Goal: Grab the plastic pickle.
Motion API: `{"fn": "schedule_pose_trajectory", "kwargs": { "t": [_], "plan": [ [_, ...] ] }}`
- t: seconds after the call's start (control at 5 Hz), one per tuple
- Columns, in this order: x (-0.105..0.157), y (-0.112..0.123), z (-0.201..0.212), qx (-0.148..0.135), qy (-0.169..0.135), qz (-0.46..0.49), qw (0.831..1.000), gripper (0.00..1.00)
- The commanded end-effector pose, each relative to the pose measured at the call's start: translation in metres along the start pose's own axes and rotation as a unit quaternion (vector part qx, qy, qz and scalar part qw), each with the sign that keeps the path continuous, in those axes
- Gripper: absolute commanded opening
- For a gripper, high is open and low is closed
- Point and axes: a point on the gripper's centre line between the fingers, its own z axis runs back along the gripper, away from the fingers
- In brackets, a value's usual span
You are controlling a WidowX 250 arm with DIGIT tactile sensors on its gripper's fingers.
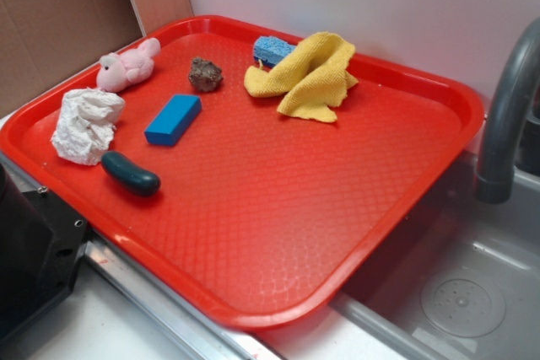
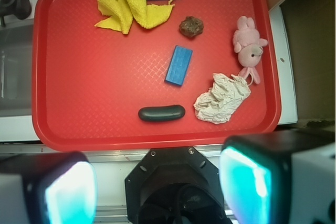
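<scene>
Lying loose near the red tray's (image 2: 39, 51) near edge: plastic pickle (image 2: 161, 113), likely light, stiff, slippery. Gripping best across its narrow middle. Gripper (image 2: 157, 187) hovering with fingers spread wide, holding nothing.

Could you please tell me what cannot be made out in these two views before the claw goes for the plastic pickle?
- Claw: wrist view shows only its blurred fingers at the bottom edge; tips are cut off. In the exterior view it is not visible.
- Blue sponge: exterior view, the yellow cloth covers its right part.
- Plastic pickle: the underside and the contact with the red tray are hidden in both views.
- Faucet: cut off by the right edge.
</scene>
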Motion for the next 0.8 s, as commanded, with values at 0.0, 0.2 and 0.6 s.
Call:
{"fn": "schedule_pose_trajectory", "kwargs": {
  "t": [0.0,0.2,0.6],
  "plan": [
    [0.000,0.000,0.000,0.000,0.000,0.000,1.000,1.00],
    [0.002,0.018,-0.050,-0.016,0.077,0.016,0.997,1.00],
    [-0.010,0.005,-0.148,-0.013,0.022,0.204,0.979,1.00]
  ]
}}
